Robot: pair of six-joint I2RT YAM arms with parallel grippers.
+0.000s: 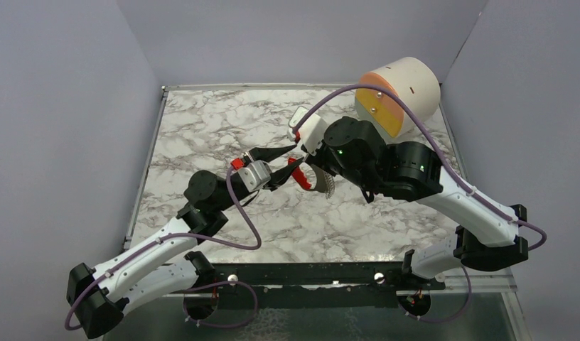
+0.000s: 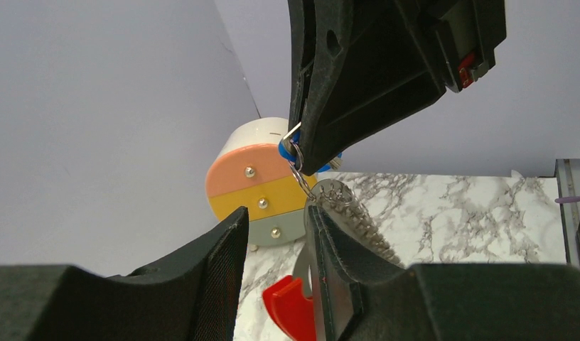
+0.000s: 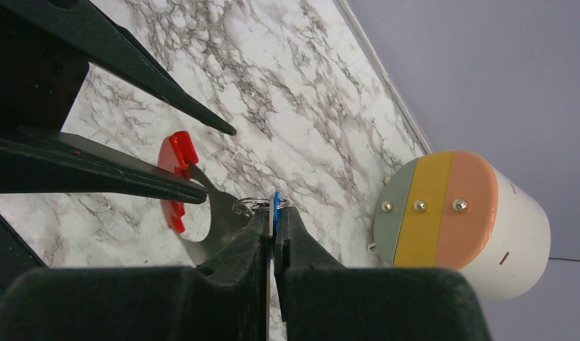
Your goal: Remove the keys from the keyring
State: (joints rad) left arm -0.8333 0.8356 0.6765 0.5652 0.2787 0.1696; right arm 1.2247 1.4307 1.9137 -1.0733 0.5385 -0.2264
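My right gripper (image 3: pixel 275 213) is shut on the blue-headed key (image 3: pixel 276 201) and a thin silvery key pressed beside it. A small silver split ring (image 3: pixel 255 206) joins them to a flat silvery piece (image 3: pixel 217 224) and the red keyring (image 3: pixel 175 177). My left gripper (image 2: pixel 276 213) is open; the red keyring (image 2: pixel 291 305) and the flat silvery piece hang behind its right finger (image 2: pixel 337 263). A toothed grey key edge (image 2: pixel 358 220) shows behind that finger. From above, both grippers meet mid-table at the red keyring (image 1: pixel 296 170), with grey keys (image 1: pixel 323 186) hanging below.
A round white drawer unit (image 1: pixel 401 92) with peach, yellow and grey fronts lies at the back right of the marble table (image 1: pixel 202 128). It also shows in the left wrist view (image 2: pixel 255 185) and the right wrist view (image 3: pixel 450 213). Purple cables loop over both arms.
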